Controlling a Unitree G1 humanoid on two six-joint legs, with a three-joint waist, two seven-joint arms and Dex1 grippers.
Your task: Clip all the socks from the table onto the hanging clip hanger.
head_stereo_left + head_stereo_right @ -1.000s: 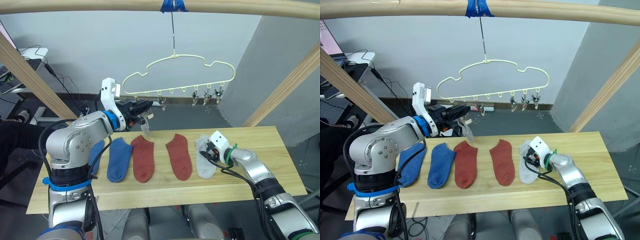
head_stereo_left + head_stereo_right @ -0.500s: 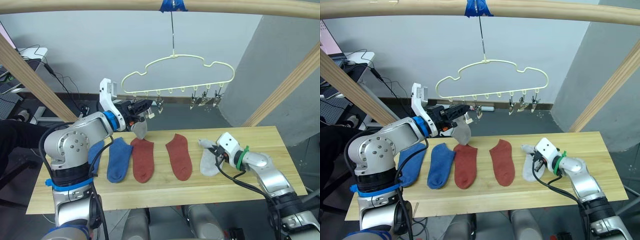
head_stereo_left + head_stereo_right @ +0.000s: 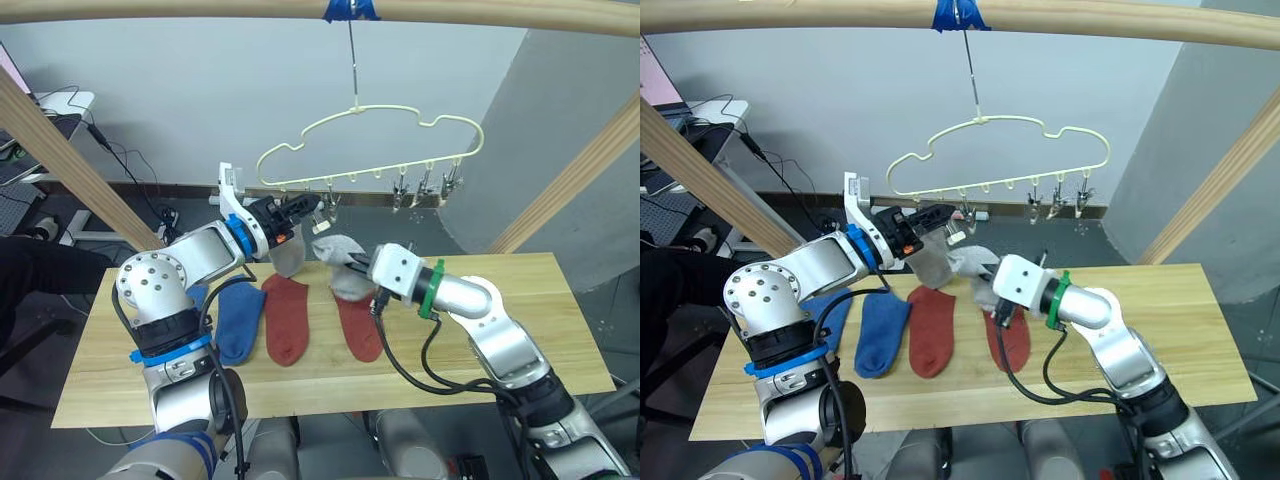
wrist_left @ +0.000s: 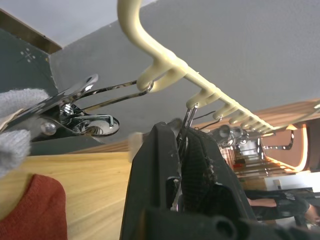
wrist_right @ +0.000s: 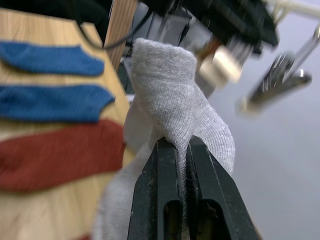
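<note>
The pale yellow clip hanger (image 3: 400, 110) hangs from a hook above the table (image 3: 560, 330). My left gripper (image 3: 312, 205) is shut on a silver clip (image 4: 186, 122) near the hanger's left end. A light grey sock (image 3: 288, 255) hangs from the neighbouring clip (image 4: 75, 107). My right gripper (image 3: 352, 262) is shut on a second grey sock (image 5: 172, 110), held in the air just below the left gripper. Two blue socks (image 3: 238, 318) and two rust red socks (image 3: 286, 318) lie flat on the table.
A thick wooden beam with blue tape (image 3: 350, 10) carries the hanger's hook. Slanted wooden posts (image 3: 70, 165) stand at both sides. Three more silver clips (image 3: 425, 188) hang at the hanger's right end. Cables and a desk lie behind at the left.
My right gripper has lifted the grey sock off the table's right part and carried it left and up to the left gripper. The left gripper has moved slightly right at the clips.
</note>
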